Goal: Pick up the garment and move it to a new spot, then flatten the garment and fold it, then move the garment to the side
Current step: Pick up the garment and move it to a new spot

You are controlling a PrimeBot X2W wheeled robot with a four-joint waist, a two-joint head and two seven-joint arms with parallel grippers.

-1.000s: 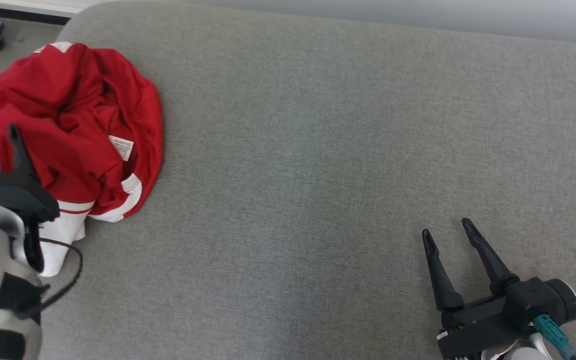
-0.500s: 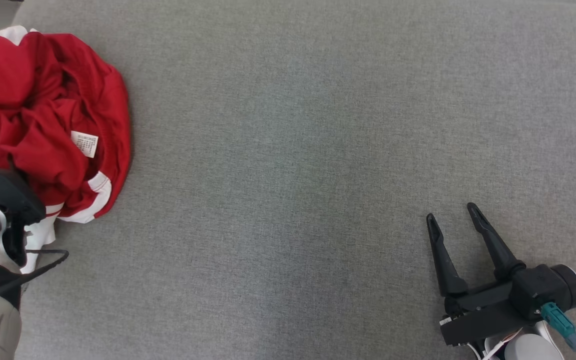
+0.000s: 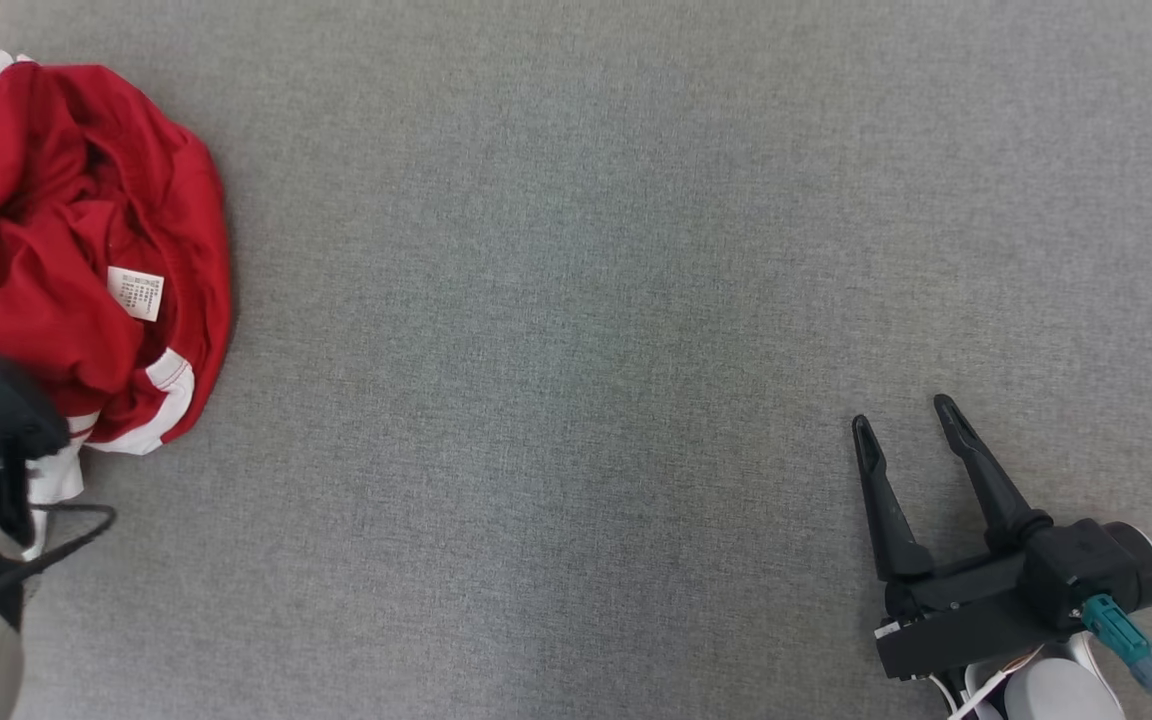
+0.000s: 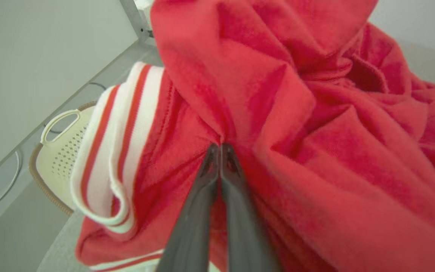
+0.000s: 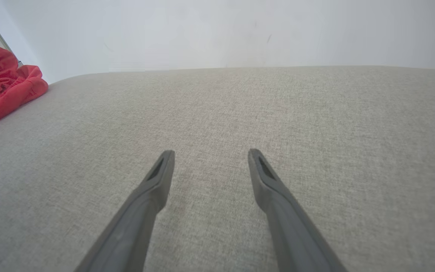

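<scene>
The garment (image 3: 66, 230) is a crumpled red top with white-and-red striped trim, heaped at the far left of the grey cushion (image 3: 586, 300). A white care label (image 3: 135, 293) lies on top of it. In the left wrist view my left gripper (image 4: 219, 149) is shut, its two fingertips pinched together on a fold of the garment (image 4: 278, 113). In the head view its dark wrist shows at the lower left, against the heap. My right gripper (image 3: 904, 420) stands open over bare cushion at the lower right, holding nothing; from its wrist the gripper (image 5: 210, 158) sees the garment (image 5: 2, 85) far to the left.
In the left wrist view, past the cushion's left edge, a cream perforated basket (image 4: 60, 151) sits on the floor by a pale wall. A pale wall (image 5: 217, 30) rises behind the cushion in the right wrist view.
The head camera has tilted, shifting the whole picture left and slightly up. My left gripper went from open to shut on the garment's fold. The right gripper stayed open in place.
</scene>
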